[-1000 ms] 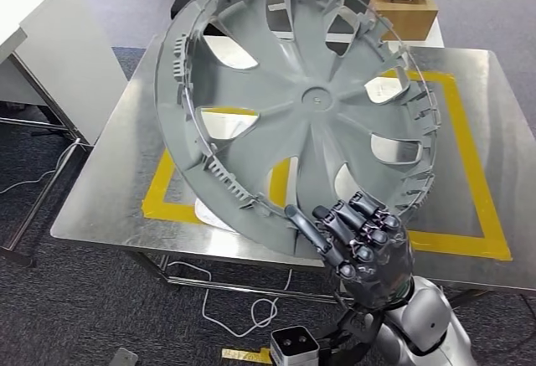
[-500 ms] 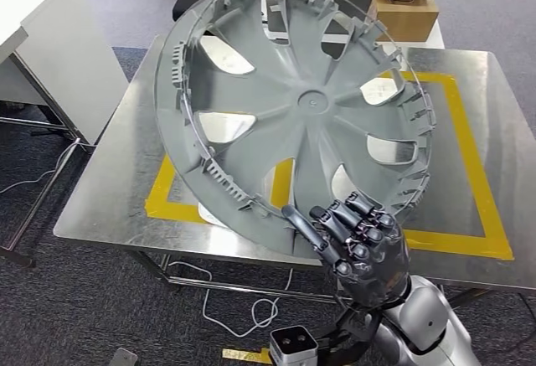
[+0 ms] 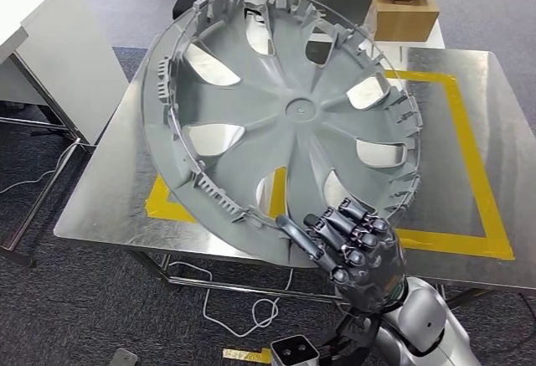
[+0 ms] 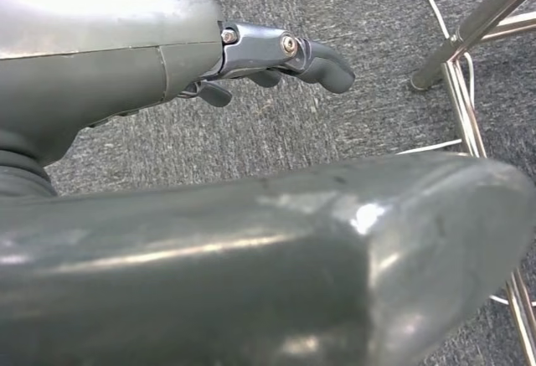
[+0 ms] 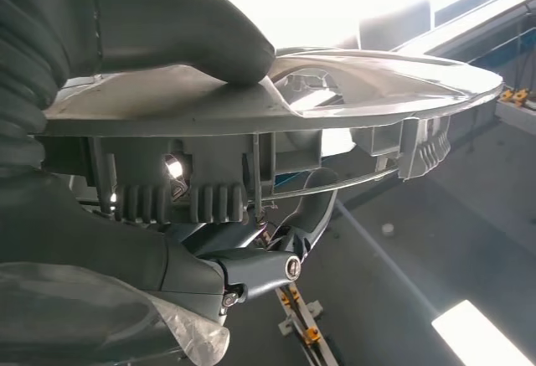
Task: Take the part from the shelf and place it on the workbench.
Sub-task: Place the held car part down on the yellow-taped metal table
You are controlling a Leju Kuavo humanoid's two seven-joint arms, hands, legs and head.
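Note:
A large grey plastic wheel cover (image 3: 285,115), its ribbed inner side facing me, is tilted above the steel workbench (image 3: 114,190). My right hand (image 3: 354,253) grips its near lower rim, fingers curled over the inner edge. In the right wrist view the thumb (image 5: 183,23) presses one face of the wheel cover's rim (image 5: 265,102) and dark fingers (image 5: 253,270) hook the other side. My left hand (image 4: 278,56) hangs beside the body over grey carpet with its fingers loosely extended and nothing in them.
A yellow tape rectangle (image 3: 471,165) marks the workbench top. A cardboard box (image 3: 404,14) with a black controller on it stands at the far edge, where a person sits. A white cabinet (image 3: 57,48) is at the left. Cables lie on the carpet (image 3: 240,311) under the bench.
The wheel cover has shifted left and slightly nearer, tilting flatter over the bench. My right hand has moved a little left and down with it.

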